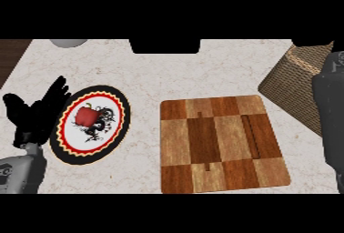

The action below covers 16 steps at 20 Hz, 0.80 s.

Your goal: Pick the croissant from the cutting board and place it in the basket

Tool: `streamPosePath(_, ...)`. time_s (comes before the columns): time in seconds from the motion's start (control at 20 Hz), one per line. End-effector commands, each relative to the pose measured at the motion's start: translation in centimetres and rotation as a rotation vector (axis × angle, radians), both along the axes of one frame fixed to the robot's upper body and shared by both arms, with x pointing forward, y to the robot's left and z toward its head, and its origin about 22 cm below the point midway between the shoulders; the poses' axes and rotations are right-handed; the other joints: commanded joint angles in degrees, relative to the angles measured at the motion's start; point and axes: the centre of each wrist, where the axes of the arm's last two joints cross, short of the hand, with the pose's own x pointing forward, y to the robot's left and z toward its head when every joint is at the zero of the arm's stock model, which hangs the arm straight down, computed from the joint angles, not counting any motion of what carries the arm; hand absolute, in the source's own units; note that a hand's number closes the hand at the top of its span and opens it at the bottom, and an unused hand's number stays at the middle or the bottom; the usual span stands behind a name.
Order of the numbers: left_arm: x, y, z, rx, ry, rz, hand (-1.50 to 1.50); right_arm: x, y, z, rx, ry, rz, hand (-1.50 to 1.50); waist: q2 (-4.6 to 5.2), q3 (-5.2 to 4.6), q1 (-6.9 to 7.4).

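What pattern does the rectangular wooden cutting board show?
The rectangular wooden cutting board is a patchwork of light and dark brown blocks, best in the head view.

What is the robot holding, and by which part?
The left hand is open and empty. The right arm ends by the basket; its grasp cannot be told.

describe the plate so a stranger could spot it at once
On the pale counter, look left of the wooden board, next to the left hand. The plate is round, with a black scalloped rim, red and yellow rings and a red item at its white centre.
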Motion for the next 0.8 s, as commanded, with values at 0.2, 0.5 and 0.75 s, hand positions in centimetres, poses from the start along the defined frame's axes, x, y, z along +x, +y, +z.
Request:
streamPosePath(0.2, 0.7, -0.2, 0.9, -0.002, 0.005, -0.02, 0.0, 0.6, -3.6, -4.3, 0.042, -0.041, -0.001, 1.5, 0.09, 0.0, 0.43)
streamPosePath(0.5, 0.6, 0.0, -0.6, -0.013, -0.004, 0.012, 0.0, -0.2, -8.1, -5.5, 0.133, -0.101, -0.194, -1.5, 0.14, -0.01, 0.18)
streamPosePath(0.75, -0.2, -2.6, -0.8, 0.006, 0.003, -0.012, 0.0, 1.4, -7.9, -5.2, 0.11, -0.075, -0.101, -1.5, 0.05, 0.0, 0.54)
